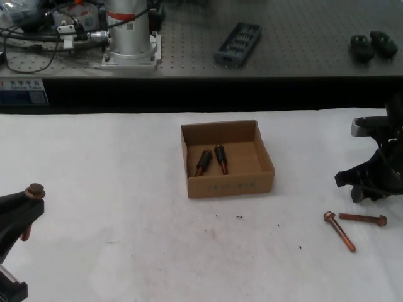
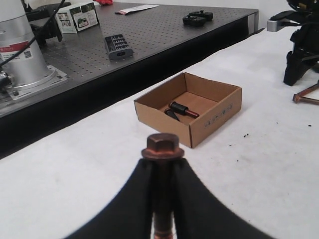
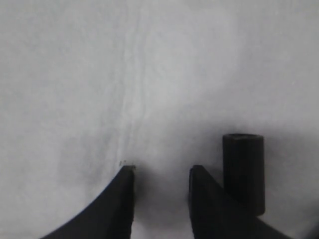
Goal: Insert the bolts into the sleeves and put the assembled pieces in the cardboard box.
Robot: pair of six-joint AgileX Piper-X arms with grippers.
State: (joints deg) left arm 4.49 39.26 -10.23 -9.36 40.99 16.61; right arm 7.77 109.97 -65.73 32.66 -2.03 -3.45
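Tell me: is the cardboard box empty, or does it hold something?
Not empty. Inside the open box, a sleeved bolt and a second sleeved bolt lie side by side on its floor.

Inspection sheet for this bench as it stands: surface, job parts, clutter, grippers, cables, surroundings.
Surface: white sheet, faintly smudged.
Job's things: cardboard box holds two assembled pieces; two loose bolts lie close together on the sheet; one black sleeve lies on its side beside the right gripper.
Clutter: a few dark specks in front of the box.
Grippers: left gripper shut on a held bolt, head up; right gripper open, nothing between its fingers.
Cables: bundle on the table behind, off the sheet.
Surroundings: perforated table with a silver column, a black rack and two dark knobs.
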